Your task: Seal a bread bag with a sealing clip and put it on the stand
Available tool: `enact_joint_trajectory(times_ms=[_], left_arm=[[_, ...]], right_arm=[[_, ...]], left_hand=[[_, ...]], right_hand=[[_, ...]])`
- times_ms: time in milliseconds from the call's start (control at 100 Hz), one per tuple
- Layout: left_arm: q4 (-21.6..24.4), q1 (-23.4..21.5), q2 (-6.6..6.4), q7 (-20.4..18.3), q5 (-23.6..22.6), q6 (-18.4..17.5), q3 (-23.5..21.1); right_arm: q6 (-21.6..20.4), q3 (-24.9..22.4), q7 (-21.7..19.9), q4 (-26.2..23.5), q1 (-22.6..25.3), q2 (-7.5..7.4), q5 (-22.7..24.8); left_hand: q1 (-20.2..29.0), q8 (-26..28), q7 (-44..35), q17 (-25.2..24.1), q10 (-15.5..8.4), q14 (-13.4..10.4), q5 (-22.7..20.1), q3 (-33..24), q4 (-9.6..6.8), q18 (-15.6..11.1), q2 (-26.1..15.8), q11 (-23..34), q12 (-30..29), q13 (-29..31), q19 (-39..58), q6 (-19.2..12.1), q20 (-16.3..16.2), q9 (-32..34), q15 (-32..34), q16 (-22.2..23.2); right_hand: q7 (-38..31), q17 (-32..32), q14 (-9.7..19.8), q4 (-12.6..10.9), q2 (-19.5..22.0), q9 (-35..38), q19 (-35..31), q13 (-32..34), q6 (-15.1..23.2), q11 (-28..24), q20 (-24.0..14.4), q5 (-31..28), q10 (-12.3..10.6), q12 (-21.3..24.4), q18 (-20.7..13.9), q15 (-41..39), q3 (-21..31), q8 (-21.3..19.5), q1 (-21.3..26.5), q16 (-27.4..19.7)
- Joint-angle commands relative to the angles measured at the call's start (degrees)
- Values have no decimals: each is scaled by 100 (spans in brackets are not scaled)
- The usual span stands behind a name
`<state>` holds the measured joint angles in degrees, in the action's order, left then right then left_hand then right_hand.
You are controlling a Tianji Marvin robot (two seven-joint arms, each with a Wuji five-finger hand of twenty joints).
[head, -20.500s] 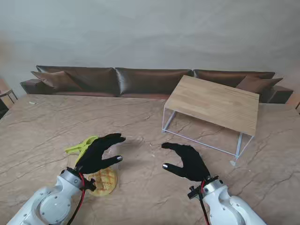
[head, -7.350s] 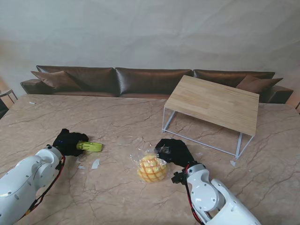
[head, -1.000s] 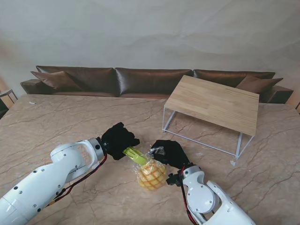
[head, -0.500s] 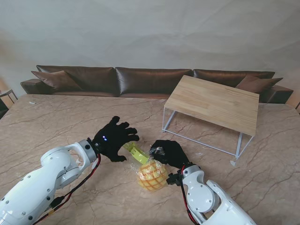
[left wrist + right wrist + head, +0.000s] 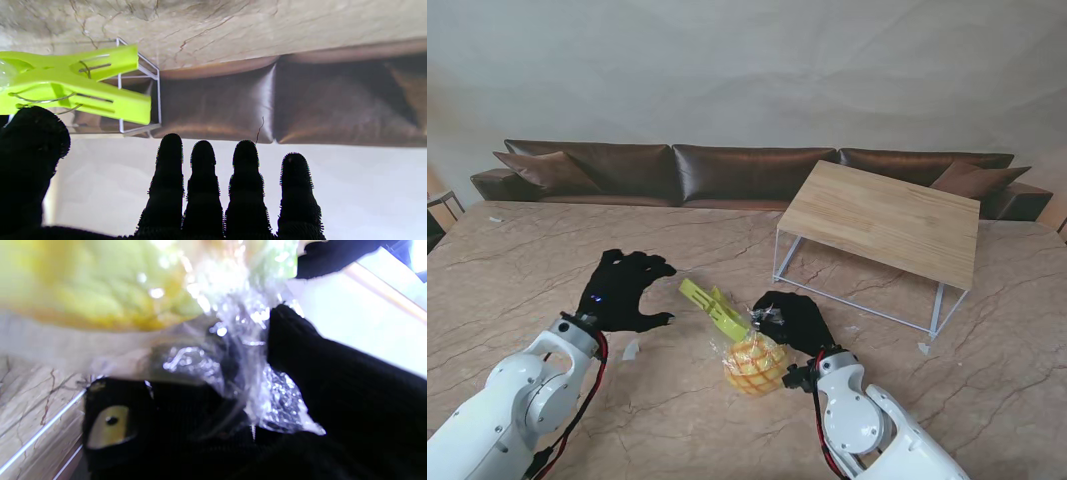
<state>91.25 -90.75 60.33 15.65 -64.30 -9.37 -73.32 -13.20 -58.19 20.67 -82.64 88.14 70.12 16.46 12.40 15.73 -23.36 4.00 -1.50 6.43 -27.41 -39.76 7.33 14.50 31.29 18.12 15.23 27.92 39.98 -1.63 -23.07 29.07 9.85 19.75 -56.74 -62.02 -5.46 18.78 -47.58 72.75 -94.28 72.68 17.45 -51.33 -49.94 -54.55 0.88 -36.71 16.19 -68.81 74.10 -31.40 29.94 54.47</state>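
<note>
The clear bread bag [image 5: 753,363] holds a yellow checkered bun and rests on the marble table near me. My right hand [image 5: 794,320] is shut on the bag's gathered neck; the crinkled plastic [image 5: 233,373] is pinched between its black fingers. A lime green sealing clip [image 5: 714,308] is clamped on that neck and sticks up toward the left; the left wrist view shows the clip [image 5: 73,83] close by. My left hand [image 5: 622,290] hovers to the left of the clip, open, with fingers [image 5: 203,186] spread and nothing in them. The wooden stand [image 5: 882,220] sits at the far right.
The stand has thin white wire legs [image 5: 857,305] just beyond my right hand. A brown sofa [image 5: 747,172] runs along the table's far edge. A small scrap [image 5: 630,349] lies on the marble table [image 5: 527,260] near my left wrist.
My left hand has let go of the clip and drawn back to the left, fingers spread. The clip stays clamped on the bag's neck. My right hand keeps its hold.
</note>
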Motion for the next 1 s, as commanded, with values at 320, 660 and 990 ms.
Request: enact_joint_trajectory(times_ms=[320, 660, 990], left_arm=[[-501, -251, 113, -66, 540, -63, -203], [-803, -151, 130, -62, 793, -305, -216], [-865, -147, 125, -51, 774, -305, -319]], right_arm=[[714, -485, -52, -1289, 169, -6, 106], [1874, -1421, -704, -2535, 80, -121, -167], [3046, -2189, -1545, -2906, -349, -241, -569]], left_hand=[[208, -340, 709, -92, 143, -135, -16, 246, -211, -405, -264, -375, -200, -423, -393, 262, 394, -477, -43, -282], [272, -574, 1144, -494, -47, -367, 235, 984, -339, -198, -708, -574, -327, -864, -913, -261, 677, -842, -193, -444], [330, -547, 1073, -512, -58, -408, 195, 1063, -381, -128, -754, -579, -337, -857, -951, -205, 704, -860, -256, -438]], right_hand=[[-242, -248, 1, -217, 82, 195, -215, 195, 913, -164, -7, -195, -105, -86, 47, -191, 272, -346, 242, 153], [-197, -251, -4, -234, 130, 201, -196, 194, 851, -118, -50, -158, -82, -129, 50, -207, 225, -246, 256, 205], [-213, -177, -20, -256, 280, 153, -169, 190, 761, -79, -102, -66, -57, -176, 52, -167, 61, -147, 333, 225]])
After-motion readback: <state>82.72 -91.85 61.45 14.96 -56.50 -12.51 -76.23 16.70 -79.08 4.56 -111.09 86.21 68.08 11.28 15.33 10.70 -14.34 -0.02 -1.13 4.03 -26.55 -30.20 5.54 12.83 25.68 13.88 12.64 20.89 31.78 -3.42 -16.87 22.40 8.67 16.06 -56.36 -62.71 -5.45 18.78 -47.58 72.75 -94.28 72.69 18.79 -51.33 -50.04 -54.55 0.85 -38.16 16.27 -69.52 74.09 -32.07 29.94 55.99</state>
